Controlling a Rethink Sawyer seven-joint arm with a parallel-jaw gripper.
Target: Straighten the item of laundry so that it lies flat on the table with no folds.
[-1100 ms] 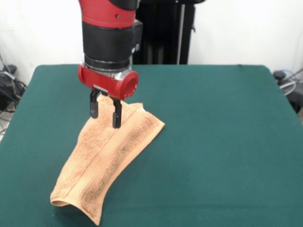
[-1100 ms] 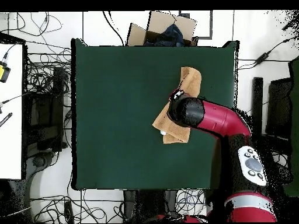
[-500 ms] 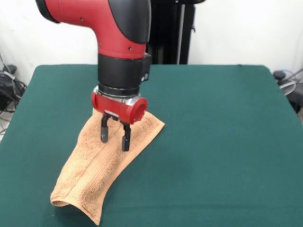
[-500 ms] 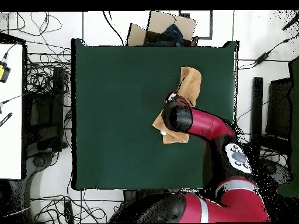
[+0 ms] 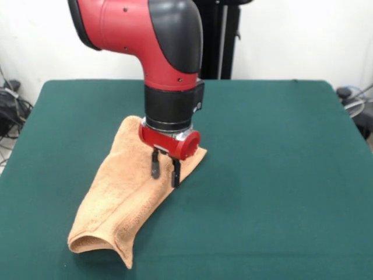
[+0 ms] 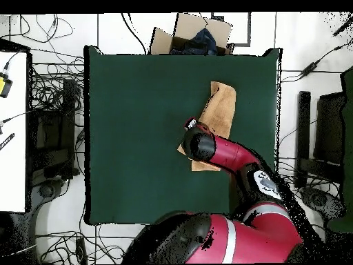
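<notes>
The item of laundry (image 5: 116, 198), a peach-orange towel, lies folded lengthwise on the green table (image 5: 280, 175). It runs from the middle toward the near left corner, and its near end bulges up in a loop. My gripper (image 5: 165, 170) is open and points straight down at the towel's right edge near its far end, with both fingertips at or just above the cloth. In the overhead view the towel (image 6: 222, 110) shows beyond the arm (image 6: 207, 148), which hides the gripper and the towel's other end; the table (image 6: 138, 138) spreads wide to its left.
An open cardboard box (image 6: 196, 33) holding dark cloth stands just past the table's top edge in the overhead view. Cables lie on the floor all round, and a white bench (image 6: 12, 131) stands at the left.
The gripper has come down and moved right and farther away in the front view, from over the towel's middle to its right edge. The towel has shifted slightly, its near end bulging higher.
</notes>
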